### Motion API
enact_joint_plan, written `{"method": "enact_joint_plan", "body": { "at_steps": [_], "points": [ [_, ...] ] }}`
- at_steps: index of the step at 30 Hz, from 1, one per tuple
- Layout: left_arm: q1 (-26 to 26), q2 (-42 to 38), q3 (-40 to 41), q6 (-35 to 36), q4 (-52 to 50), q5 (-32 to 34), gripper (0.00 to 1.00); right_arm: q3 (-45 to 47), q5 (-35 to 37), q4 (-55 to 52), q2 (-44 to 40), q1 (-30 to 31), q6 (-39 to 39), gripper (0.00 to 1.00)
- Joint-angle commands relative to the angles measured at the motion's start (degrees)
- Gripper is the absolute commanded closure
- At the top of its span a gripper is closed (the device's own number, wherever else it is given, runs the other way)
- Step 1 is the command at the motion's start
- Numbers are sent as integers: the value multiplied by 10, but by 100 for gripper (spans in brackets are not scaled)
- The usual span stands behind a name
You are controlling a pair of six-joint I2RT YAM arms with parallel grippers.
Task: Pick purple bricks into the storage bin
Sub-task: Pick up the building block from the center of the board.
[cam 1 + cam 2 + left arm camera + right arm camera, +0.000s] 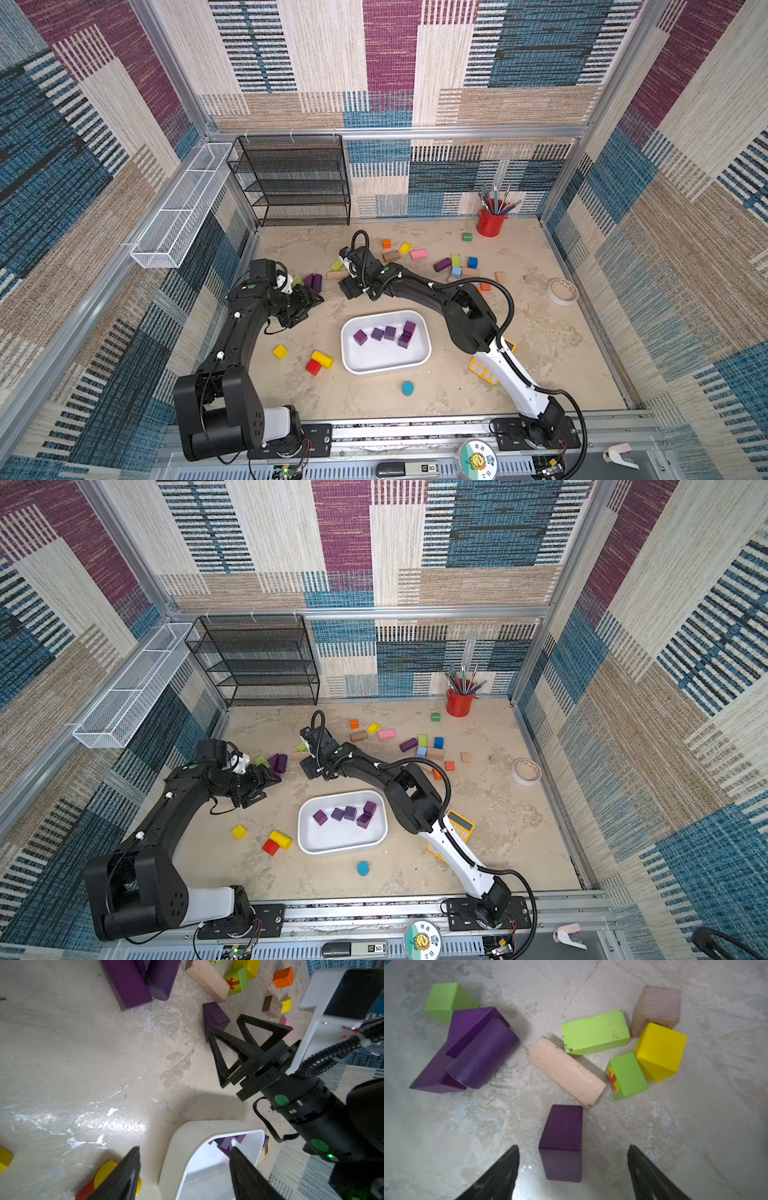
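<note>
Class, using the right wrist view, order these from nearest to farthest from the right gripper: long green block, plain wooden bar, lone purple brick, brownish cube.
From the right gripper:
1. lone purple brick, between the open jaws.
2. plain wooden bar, just beyond it.
3. long green block, behind the bar.
4. brownish cube, past the green block.

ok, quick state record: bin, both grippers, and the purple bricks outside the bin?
bin: white storage bin holds five purple bricks
left gripper: open, empty, near the bin
right gripper: open, fingers either side of a lone purple block, not gripping
purple outside bin: that block, cluster of three, purple bar
</note>
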State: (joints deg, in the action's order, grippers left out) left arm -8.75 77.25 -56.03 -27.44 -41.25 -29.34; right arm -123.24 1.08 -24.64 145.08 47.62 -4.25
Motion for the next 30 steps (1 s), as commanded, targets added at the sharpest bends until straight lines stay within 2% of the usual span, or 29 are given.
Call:
{"method": "enact_joint_plan", "body": {
  "at_steps": [1,23,30],
  "points": [
    [-1,0,1,-7,10,-16,30,-6,5,2,3,1,6,18],
    [-11,20,5,-13,15,-31,30,-40,-6,-13,32,5,6,21],
    [-13,25,5,-15,17,-52,30,-71,-6,-29,50,7,10,27]
  ]
}}
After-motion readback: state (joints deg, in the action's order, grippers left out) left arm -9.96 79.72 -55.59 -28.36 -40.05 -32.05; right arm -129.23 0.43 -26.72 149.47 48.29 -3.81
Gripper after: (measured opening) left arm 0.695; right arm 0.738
